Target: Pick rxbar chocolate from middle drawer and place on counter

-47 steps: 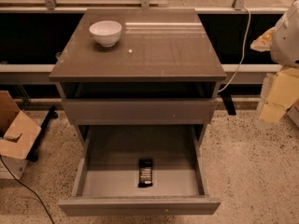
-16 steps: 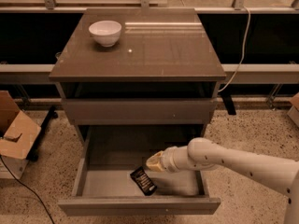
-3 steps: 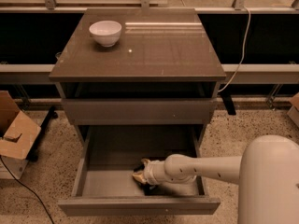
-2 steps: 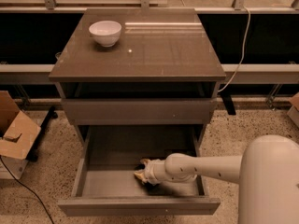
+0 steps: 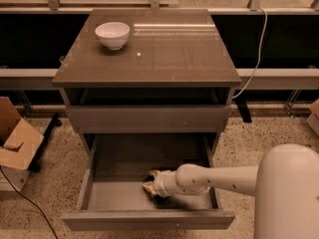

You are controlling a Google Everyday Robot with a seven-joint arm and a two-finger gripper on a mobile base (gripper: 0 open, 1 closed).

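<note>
Reaching in from the right, the white arm is extended low across the middle drawer, which is pulled fully out below the cabinet. The gripper is set down on the drawer's smooth grey floor, close to the front edge and about midway between the side walls, with its tip turned toward the left wall. Whether the gripper is clamped on anything cannot be told. The rxbar chocolate is covered by the gripper and is not plainly seen. Only a dark patch is shown under the gripper against the drawer floor, and it cannot be told whether that patch is wrapper or shadow. The drawer front higher up is shown pushed in. The counter is seen above as a glossy, reflective slab. A white bowl is placed upright near its back left corner. A pale cable is hung behind the counter's right edge. An open cardboard box is set on the speckled floor, left of the cabinet.
</note>
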